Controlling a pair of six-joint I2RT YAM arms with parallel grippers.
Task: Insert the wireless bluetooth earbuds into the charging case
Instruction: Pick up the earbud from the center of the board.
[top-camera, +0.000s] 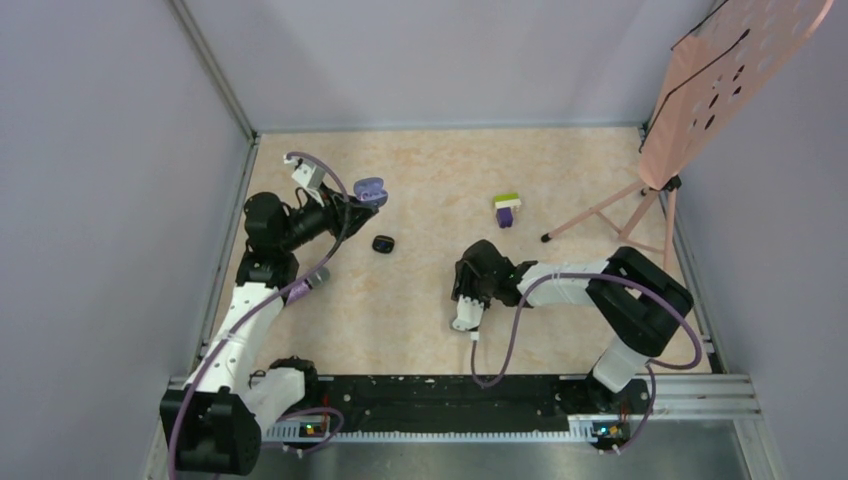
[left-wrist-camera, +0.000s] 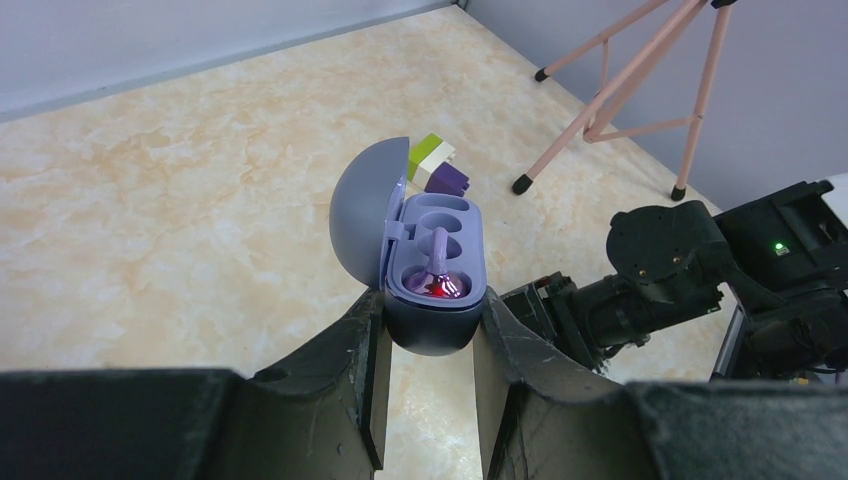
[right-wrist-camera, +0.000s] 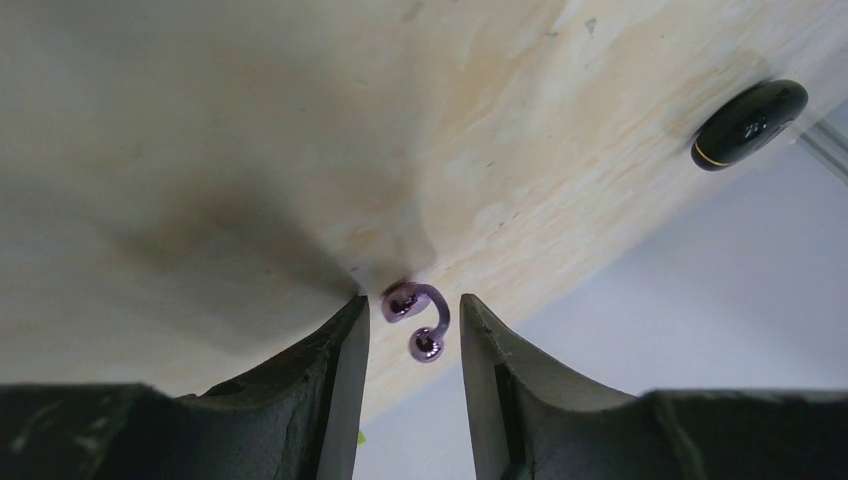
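My left gripper (top-camera: 362, 200) is shut on the open purple charging case (top-camera: 371, 189) and holds it above the table. In the left wrist view the gripper (left-wrist-camera: 433, 308) grips the case's body (left-wrist-camera: 432, 335). The lid (left-wrist-camera: 358, 215) stands open to the left. One purple earbud (left-wrist-camera: 444, 285) sits in the near slot with a red light; the far slot (left-wrist-camera: 446, 213) is empty. My right gripper (top-camera: 468, 284) points down at the table. In the right wrist view it (right-wrist-camera: 411, 310) is open around a purple ring-like earbud (right-wrist-camera: 402, 301). A small black case (top-camera: 383, 243) lies on the table between the arms and also shows in the right wrist view (right-wrist-camera: 748, 123).
A green-and-purple block (top-camera: 507, 208) lies right of centre, also in the left wrist view (left-wrist-camera: 438, 167). A pink perforated stand (top-camera: 720, 80) with tripod legs (top-camera: 600, 212) occupies the back right. Grey walls enclose the table on three sides.
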